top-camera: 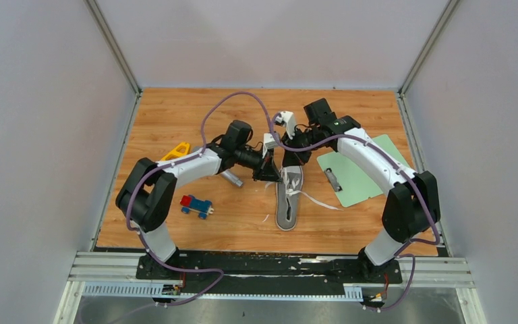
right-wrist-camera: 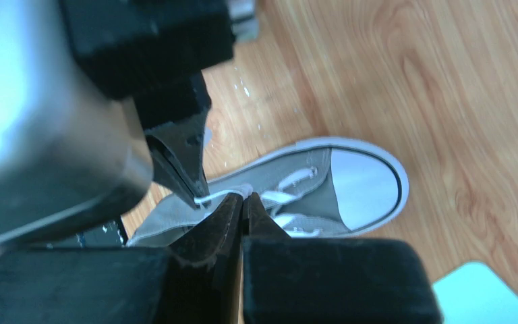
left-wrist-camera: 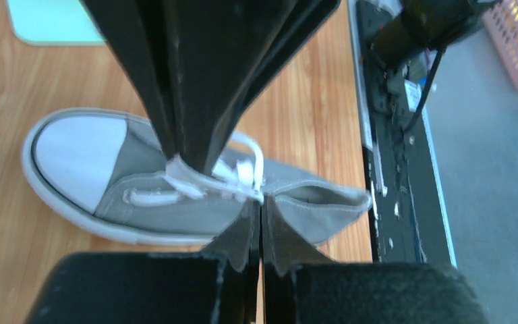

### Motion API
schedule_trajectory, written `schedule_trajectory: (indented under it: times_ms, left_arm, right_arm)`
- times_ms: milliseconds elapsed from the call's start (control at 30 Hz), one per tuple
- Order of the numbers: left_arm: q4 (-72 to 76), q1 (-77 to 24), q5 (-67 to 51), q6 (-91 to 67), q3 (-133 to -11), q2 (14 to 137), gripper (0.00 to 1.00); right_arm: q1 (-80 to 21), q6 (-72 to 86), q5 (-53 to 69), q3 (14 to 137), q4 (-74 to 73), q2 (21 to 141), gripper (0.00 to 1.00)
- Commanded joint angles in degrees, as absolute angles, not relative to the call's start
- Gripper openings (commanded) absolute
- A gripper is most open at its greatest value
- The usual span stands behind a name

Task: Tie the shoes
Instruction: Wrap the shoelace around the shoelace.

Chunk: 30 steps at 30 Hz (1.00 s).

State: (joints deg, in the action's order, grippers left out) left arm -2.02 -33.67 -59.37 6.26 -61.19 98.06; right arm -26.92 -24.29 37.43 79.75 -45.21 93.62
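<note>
**Both grippers pinched shut on the laces, shoe mid-table**

Wood table (top-camera: 175, 121), green clipboard (top-camera: 361, 169) at right. The small grey shoe (top-camera: 287, 206) sits mid-table just left of the clipboard, toe far, heel opening near. Toy truck (top-camera: 195, 204) is well off to the left, not involved. Left gripper (left-wrist-camera: 262, 202) and right gripper (right-wrist-camera: 245, 198) meet over the laced part, tips close together. Both sets of jaws are closed tight, and each seems to nip a strand of the white laces (left-wrist-camera: 239, 172).

Handling, my read: the shoe looks light, so it will likely skid or tip on the smooth wood if a lace gets a hard pull. Canvas upper soft, rubber sole and toe cap stiff. Take the laces, not the shoe body. They look flat, limp and thin, and likely to slip out of narrow fingertips. Best pinched a little out from the top eyelets, leaving slack for a loop.

Views:
- **Top view:** gives the whole layout, plus a loose lace end trailing right toward the clipboard. The arms hide the pinch points.
- **Left wrist view:** shows the toe cap, a raised lace loop, and the right gripper's tip down on the lacing.
- **Right wrist view:** shows the left gripper's tip with a white strand at it. It is blurry, so I can't tell how firm either hold is.
</note>
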Motion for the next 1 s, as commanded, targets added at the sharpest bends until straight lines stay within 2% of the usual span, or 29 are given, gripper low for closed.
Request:
schedule_trajectory:
  times_ms: [0, 133, 200, 300, 367, 500, 633, 800, 967]
  left_arm:
    - [-2.70, -35.59, -59.29, 6.23, -63.60, 102.13, 0.00]
    - [4.40, -35.67, -59.04, -0.48, -63.95, 105.46, 0.00]
    - [8.94, -35.68, -59.93, -4.49, -63.49, 106.74, 0.05]
    - [16.65, -35.60, -61.22, -11.86, -61.30, 108.17, 0.18]
    - [24.03, -35.60, -63.17, -17.58, -59.50, 109.44, 0.22]
    - [34.28, -35.60, -65.43, -24.03, -57.09, 110.88, 0.23]
    - [29.30, -35.67, -59.43, -20.05, -55.84, 107.00, 0.24]
    - [20.94, -35.60, -47.69, -11.90, -52.18, 98.30, 0.49]
    - [7.32, -35.18, -41.29, 1.73, -53.53, 90.46, 0.58]
  right_arm:
    - [-26.65, -25.11, 35.14, 81.88, -46.23, 91.71, 0.00]
    - [-26.64, -24.94, 34.23, 80.33, -47.31, 90.80, 0.00]
    - [-26.68, -24.68, 33.93, 79.21, -47.31, 90.13, 0.00]
    - [-26.59, -23.80, 34.00, 77.84, -47.01, 88.99, 0.00]
    - [-26.64, -22.71, 34.08, 76.98, -46.35, 88.43, 0.00]
    - [-26.63, -21.74, 32.14, 75.96, -45.11, 88.25, 0.00]
    - [-26.21, -20.21, 30.85, 76.25, -44.79, 89.03, 0.00]
    - [-26.08, -18.87, 30.71, 76.56, -44.86, 89.92, 0.00]
    - [-26.03, -18.04, 31.30, 77.02, -46.79, 91.12, 0.00]
